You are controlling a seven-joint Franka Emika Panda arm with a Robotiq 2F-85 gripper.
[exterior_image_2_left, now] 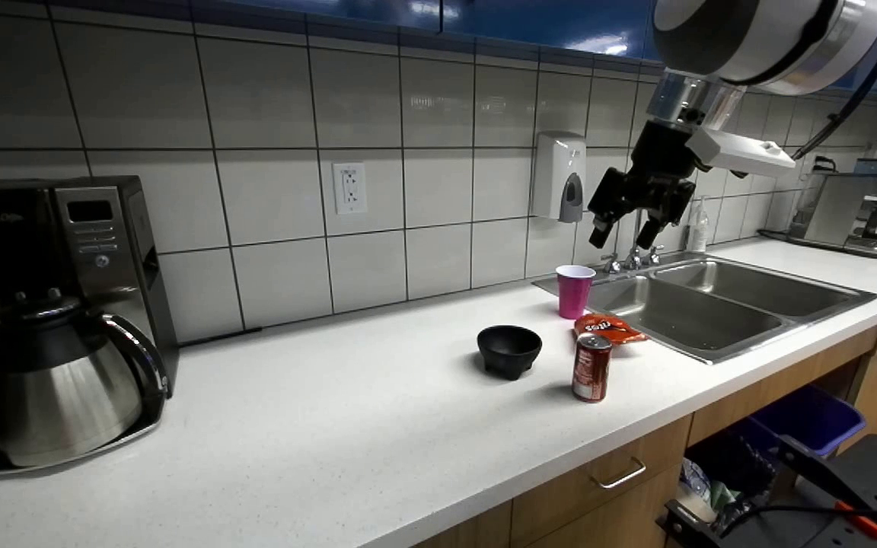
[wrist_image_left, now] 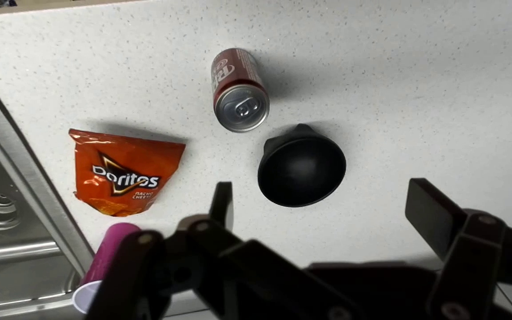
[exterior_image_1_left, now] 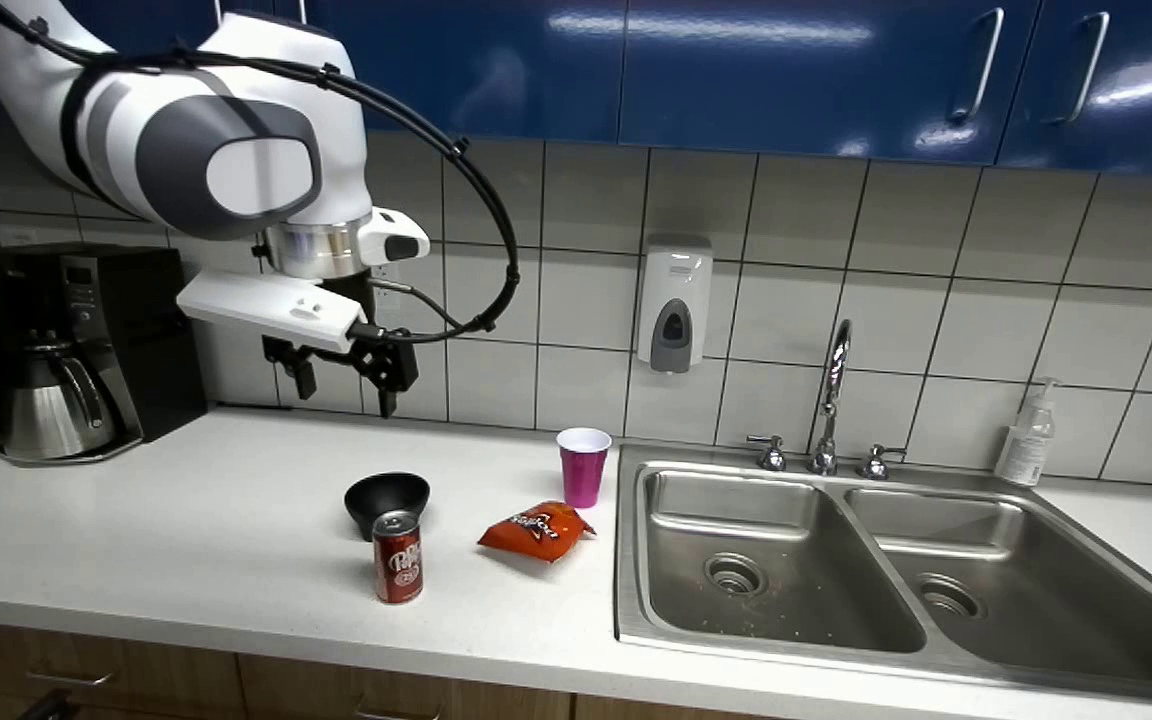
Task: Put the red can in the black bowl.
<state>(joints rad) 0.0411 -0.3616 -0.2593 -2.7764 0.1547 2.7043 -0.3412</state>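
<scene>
The red can (exterior_image_1_left: 398, 560) stands upright on the counter near its front edge. It shows in both exterior views (exterior_image_2_left: 591, 371) and in the wrist view (wrist_image_left: 238, 89), silvery top up. The black bowl (exterior_image_1_left: 382, 497) sits beside the can, a little farther back, with a small gap between them. It is empty in the wrist view (wrist_image_left: 302, 171) and shows in both exterior views (exterior_image_2_left: 509, 348). My gripper (exterior_image_1_left: 347, 392) is high above the counter, fingers pointing down, wide apart with nothing between them. It also shows in an exterior view (exterior_image_2_left: 622, 237) and the wrist view (wrist_image_left: 320, 202).
An orange-red snack bag (exterior_image_1_left: 541, 530) lies beside the can, toward the sink. A pink cup (exterior_image_1_left: 584, 470) stands behind the bag. The steel double sink (exterior_image_1_left: 626, 600) is beside them. A coffee maker (exterior_image_2_left: 96, 228) stands at the counter's far end. A tiled wall (exterior_image_1_left: 576, 380) is behind.
</scene>
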